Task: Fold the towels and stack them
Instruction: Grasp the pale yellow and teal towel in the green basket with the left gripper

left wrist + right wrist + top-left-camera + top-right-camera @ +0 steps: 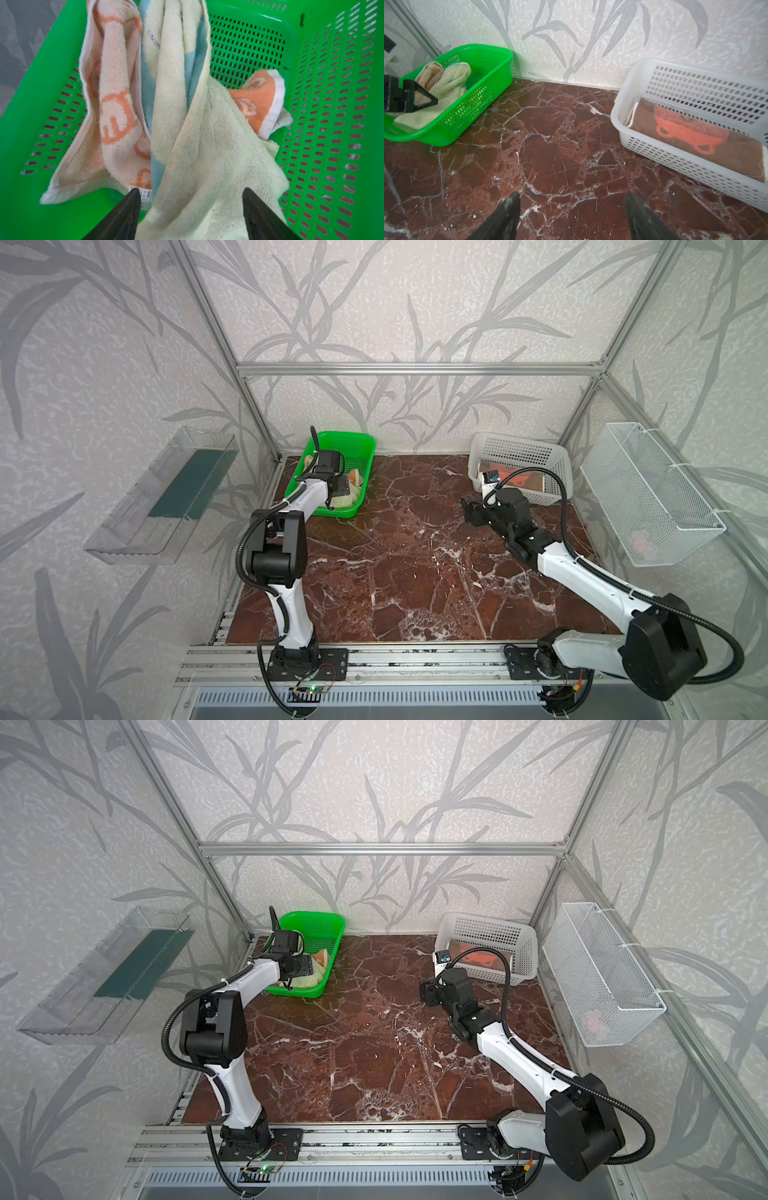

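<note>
We see the left gripper (190,193), jaws apart, astride the pale yellow towel (218,145) beside the orange-cream towel (116,104) in the green basket (332,62). The right gripper (572,196), jaws apart, hovers over the table (550,145); the bear towel (685,133) lies in the white basket (695,83).

Green basket (362,447) back left and white basket (519,449) back right on brown marble desk (415,572), wire basket (652,497) on right wall, clear tray (137,526) on left wall, leaf wallpaper (415,302).
</note>
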Controlling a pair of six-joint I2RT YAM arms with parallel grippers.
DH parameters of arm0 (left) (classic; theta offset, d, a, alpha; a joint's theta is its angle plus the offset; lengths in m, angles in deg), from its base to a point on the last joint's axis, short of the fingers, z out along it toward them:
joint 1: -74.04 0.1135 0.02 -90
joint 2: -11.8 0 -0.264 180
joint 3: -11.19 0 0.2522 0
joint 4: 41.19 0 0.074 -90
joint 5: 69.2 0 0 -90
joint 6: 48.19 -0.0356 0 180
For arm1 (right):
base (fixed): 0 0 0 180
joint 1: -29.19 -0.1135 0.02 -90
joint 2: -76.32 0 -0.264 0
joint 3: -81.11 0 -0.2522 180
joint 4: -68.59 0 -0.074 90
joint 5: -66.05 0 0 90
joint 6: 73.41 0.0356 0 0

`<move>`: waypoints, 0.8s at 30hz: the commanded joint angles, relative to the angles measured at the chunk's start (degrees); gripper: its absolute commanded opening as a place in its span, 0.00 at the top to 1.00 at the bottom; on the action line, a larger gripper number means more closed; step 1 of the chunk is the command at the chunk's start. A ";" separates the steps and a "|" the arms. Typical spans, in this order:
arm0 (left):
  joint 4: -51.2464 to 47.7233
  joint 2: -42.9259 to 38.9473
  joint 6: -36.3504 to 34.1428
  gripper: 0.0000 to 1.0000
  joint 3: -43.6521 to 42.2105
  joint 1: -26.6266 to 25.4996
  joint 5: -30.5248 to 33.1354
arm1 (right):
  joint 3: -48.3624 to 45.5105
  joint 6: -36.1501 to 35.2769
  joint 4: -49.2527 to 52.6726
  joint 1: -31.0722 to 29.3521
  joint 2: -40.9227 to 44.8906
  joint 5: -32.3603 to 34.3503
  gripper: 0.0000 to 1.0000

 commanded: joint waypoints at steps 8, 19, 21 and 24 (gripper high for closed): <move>-6.42 7.87 0.19 0.38 8.03 0.25 4.31 | 0.72 -3.87 2.93 -5.30 -5.82 -0.56 0.25; -10.92 5.18 -0.90 0.78 12.37 0.07 1.06 | 3.01 -3.94 4.47 -9.09 -11.97 0.65 0.26; -10.82 3.46 -2.09 0.92 12.40 0.03 -0.47 | 3.79 -4.60 4.63 -9.85 -13.10 0.28 0.28; -10.53 0.20 -2.18 1.00 11.92 -0.02 -2.73 | 4.93 -4.61 4.83 -10.55 -14.86 -1.11 0.30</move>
